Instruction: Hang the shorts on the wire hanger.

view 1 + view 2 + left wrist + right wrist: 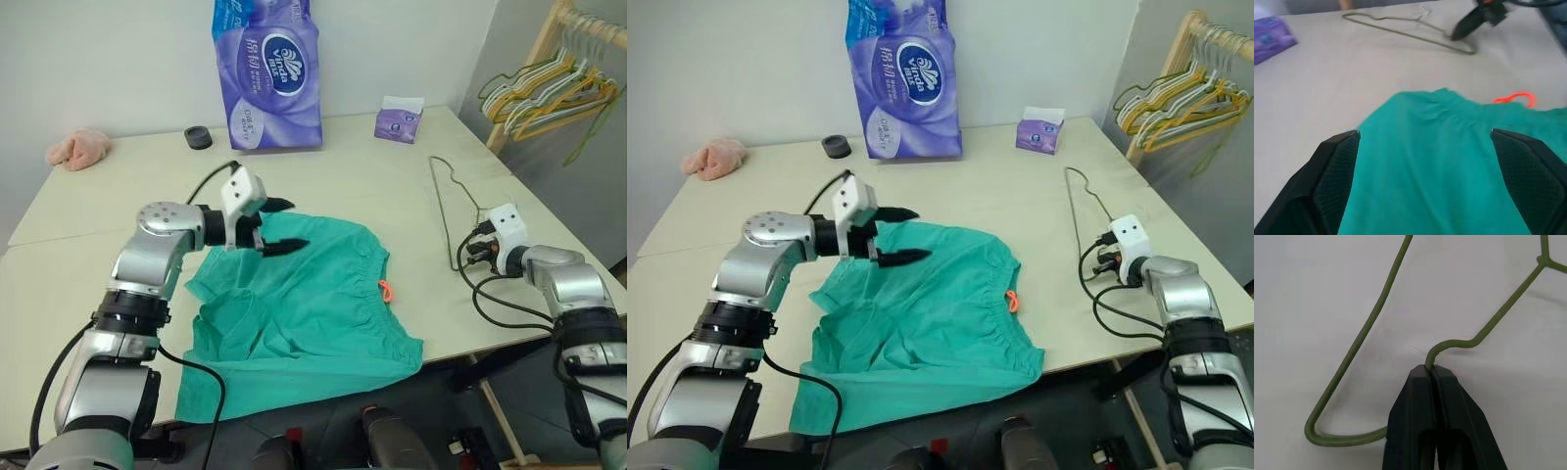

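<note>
The shorts (304, 318) lie spread on the table (88, 264), their lower edge hanging over its near rim. The left gripper (279, 227) hovers above their far corner, fingers wide apart. To the right, the right gripper (1431, 374) is clamped on the wire hanger (446, 211), apparently near one corner.
</note>
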Motion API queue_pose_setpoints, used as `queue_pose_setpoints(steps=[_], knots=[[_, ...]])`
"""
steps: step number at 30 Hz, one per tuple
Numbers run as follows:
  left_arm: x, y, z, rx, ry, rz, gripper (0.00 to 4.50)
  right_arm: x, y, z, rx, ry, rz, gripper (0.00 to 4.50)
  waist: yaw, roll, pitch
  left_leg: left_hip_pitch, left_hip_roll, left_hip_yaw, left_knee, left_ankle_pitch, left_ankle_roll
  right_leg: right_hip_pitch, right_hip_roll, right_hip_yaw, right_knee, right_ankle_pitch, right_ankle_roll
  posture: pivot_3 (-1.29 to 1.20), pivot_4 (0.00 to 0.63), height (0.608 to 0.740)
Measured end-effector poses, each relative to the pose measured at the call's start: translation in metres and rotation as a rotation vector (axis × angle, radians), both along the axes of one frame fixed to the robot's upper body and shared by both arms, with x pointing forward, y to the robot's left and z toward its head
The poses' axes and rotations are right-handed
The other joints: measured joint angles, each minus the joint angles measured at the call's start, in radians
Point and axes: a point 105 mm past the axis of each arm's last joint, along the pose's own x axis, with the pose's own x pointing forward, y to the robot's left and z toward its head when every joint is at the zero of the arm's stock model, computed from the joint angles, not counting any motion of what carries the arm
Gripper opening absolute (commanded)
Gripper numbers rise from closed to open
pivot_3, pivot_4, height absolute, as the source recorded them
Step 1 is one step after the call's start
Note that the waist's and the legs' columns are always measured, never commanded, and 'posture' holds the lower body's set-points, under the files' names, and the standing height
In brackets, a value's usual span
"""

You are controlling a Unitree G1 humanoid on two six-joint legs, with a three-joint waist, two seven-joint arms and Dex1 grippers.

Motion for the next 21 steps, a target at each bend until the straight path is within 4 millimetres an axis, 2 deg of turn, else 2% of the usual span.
queue_pose_setpoints(steps=[3, 5, 10, 16, 21], knots=[[0.015, 0.021, 0.021, -0.063, -0.001, 0.097, 4.50, -0.010, 0.021, 0.030, -0.245, -0.139, 0.240, 0.02, -0.001, 0.000, 0.000, -0.001, 0.000, 0.000, 0.000, 0.000, 0.000, -0.001, 0.000, -0.002, 0.000, 0.000, 0.001, -0.24, 0.106, 0.740], [0.017, 0.031, 0.031, -0.104, 0.041, 0.115, 4.50, -0.018, 0.039, 0.042, -0.420, -0.228, 0.409, 0.02, -0.004, 0.000, 0.000, -0.001, -0.001, 0.000, 0.000, 0.000, 0.000, -0.001, 0.000, -0.003, 0.000, -0.001, 0.002, -0.24, 0.106, 0.740], [-0.008, 0.034, 0.019, -0.188, 0.308, -0.019, 4.50, -0.032, 0.071, 0.037, -0.778, -0.385, 0.752, 0.02, -0.018, 0.000, 0.001, -0.001, -0.001, 0.001, 0.000, 0.000, 0.000, -0.002, 0.000, -0.002, 0.001, -0.001, 0.002, -0.24, 0.107, 0.740], [-0.031, 0.023, -0.001, -0.096, 0.415, -0.158, 4.50, -0.036, 0.097, 0.051, -0.879, -0.542, 0.903, 0.02, -0.021, 0.000, 0.001, -0.001, -0.001, -0.001, 0.000, 0.000, -0.001, -0.002, -0.001, 0.000, 0.001, -0.001, 0.001, -0.24, 0.108, 0.740], [-0.041, 0.021, -0.020, 0.012, 0.429, -0.196, 4.50, -0.039, 0.108, 0.051, -0.890, -0.585, 0.964, 0.02, -0.022, 0.000, 0.001, -0.001, -0.001, -0.002, 0.000, 0.000, -0.001, -0.002, -0.001, 0.001, 0.001, -0.001, 0.001, -0.24, 0.111, 0.740]])
